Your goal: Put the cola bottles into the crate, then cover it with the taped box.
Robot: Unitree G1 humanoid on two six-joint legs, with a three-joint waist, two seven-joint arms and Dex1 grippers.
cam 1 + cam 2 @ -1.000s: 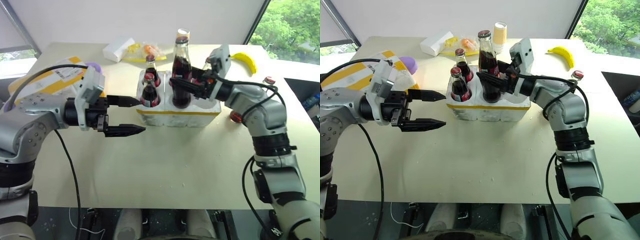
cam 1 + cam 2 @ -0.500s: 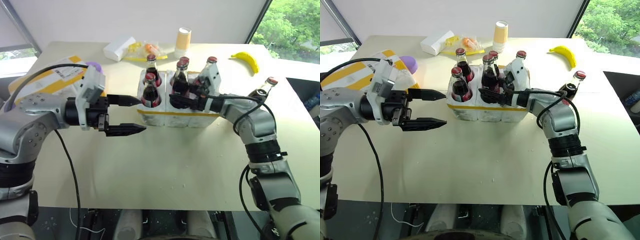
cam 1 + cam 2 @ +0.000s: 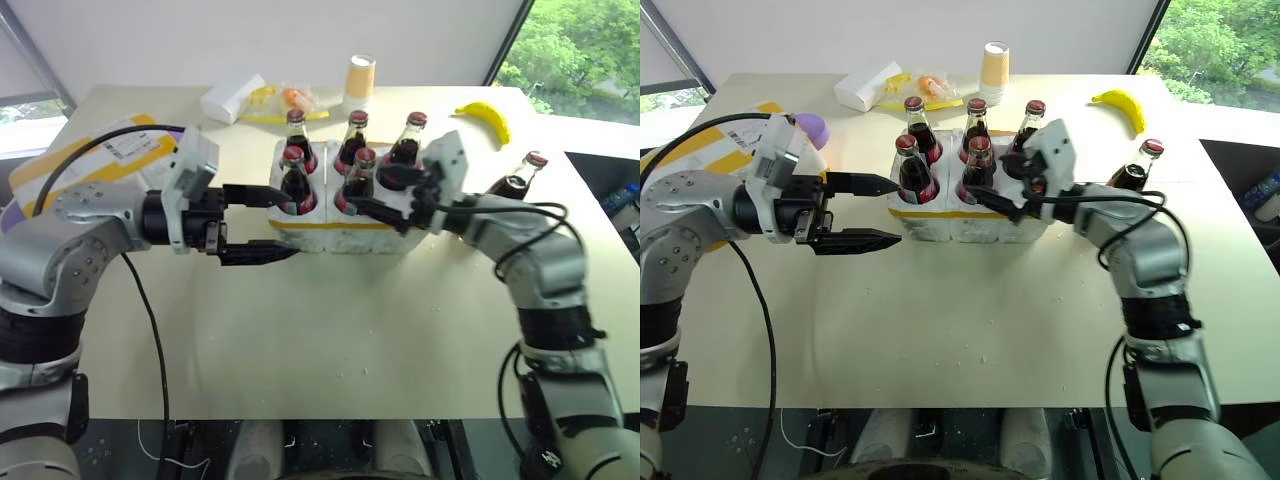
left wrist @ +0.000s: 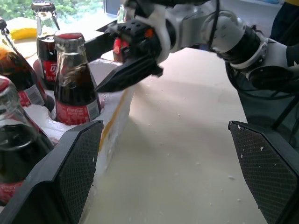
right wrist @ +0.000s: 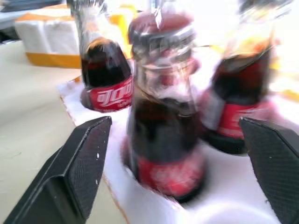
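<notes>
The white crate (image 3: 340, 222) with its yellow strip stands mid-table and holds several cola bottles upright, among them the front middle one (image 3: 358, 181). My right gripper (image 3: 375, 190) is open just right of that bottle, its fingers apart from the glass; the right wrist view has the bottle (image 5: 163, 116) between the spread fingers (image 5: 79, 163). One more cola bottle (image 3: 515, 182) stands upright on the table behind my right forearm. Left of the crate's front corner hangs my left gripper (image 3: 290, 225), open and empty. The taped box (image 3: 100, 152) sits at the far left.
At the back of the table are a paper cup (image 3: 360, 78), a banana (image 3: 488, 120), a small plain white box (image 3: 232, 95) and a snack bag (image 3: 285, 100). A purple object (image 3: 812, 128) lies by the taped box. Bare tabletop (image 3: 340, 330) spreads in front of the crate.
My right gripper lowered a raised bottle into the crate's front middle well, opened and drew back a little to the right. The left gripper stayed put.
</notes>
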